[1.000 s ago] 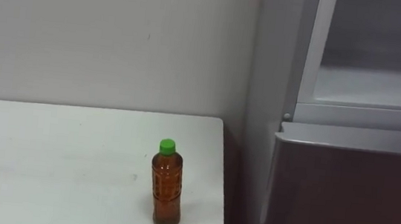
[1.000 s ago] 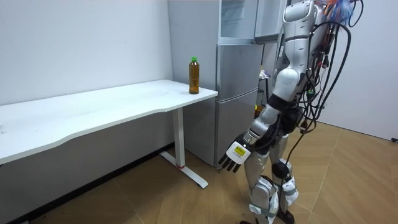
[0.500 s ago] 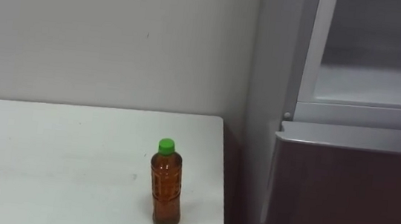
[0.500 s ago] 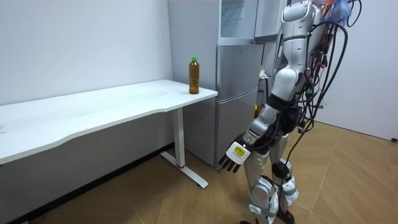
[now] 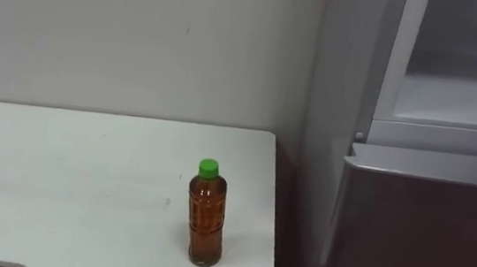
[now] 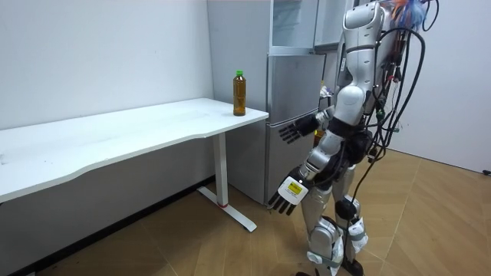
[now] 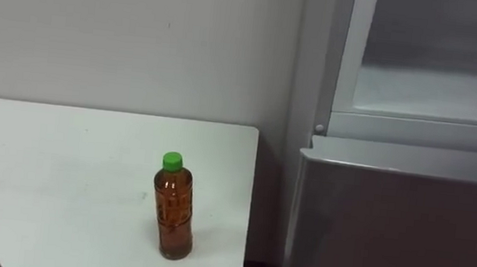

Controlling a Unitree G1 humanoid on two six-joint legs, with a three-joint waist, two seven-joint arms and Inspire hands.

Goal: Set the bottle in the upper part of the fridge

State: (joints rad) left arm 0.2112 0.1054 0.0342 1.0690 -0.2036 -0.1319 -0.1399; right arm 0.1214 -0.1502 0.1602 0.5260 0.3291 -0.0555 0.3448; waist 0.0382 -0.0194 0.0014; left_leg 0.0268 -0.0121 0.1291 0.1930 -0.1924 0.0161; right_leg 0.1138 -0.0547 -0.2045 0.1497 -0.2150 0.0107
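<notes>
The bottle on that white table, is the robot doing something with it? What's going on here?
A humanoid robot stands before the fridge, by the end of the table. The bottle, brown liquid under a green cap, stands upright and untouched near the table's edge. The robot's right hand is held out open at waist height, short of the bottle; its left hand hangs open below. The upper fridge compartment is open.
</notes>
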